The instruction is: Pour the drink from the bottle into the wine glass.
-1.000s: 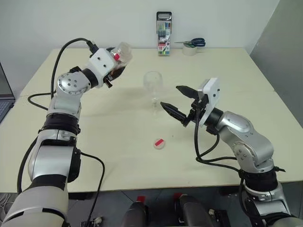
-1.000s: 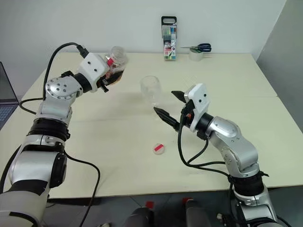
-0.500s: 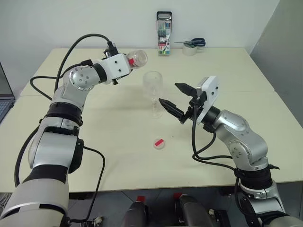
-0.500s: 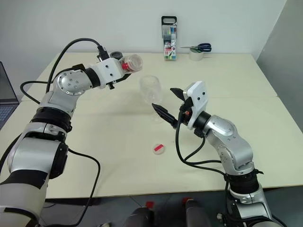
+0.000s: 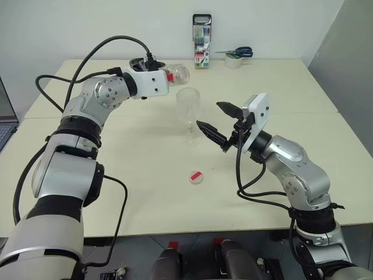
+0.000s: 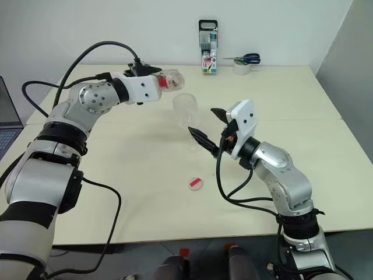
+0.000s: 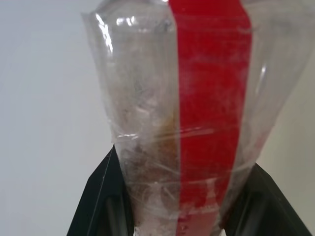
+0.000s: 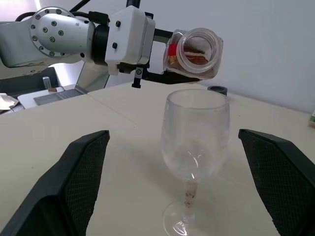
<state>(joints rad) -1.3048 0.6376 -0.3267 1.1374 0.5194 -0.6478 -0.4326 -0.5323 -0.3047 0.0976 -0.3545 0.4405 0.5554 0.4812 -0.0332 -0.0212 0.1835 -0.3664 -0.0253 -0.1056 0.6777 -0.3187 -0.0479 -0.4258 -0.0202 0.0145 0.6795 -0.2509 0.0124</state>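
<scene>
Now left hand (image 5: 169, 76) clenching bottle (image 5: 178, 73) has swung nearer, tipped level above wine glass (image 5: 188, 111), right hand (image 5: 220, 125) spread.

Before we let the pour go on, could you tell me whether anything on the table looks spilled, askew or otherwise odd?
No spill shows. The wine glass stands upright and the bottle lies tilted about level beside its rim, some drink inside. One stray item: the bottle's red-and-white cap lies loose on the table in front of the glass.

The glass (image 5: 188, 114) stands mid-table (image 5: 145, 198) — the bottle (image 5: 176, 74) lies level just above its rim, to the left. The cap (image 5: 196, 177) lies nearer; pens (image 5: 201, 41), tape (image 5: 234, 62) and scissors (image 5: 240, 52) sit behind.
</scene>
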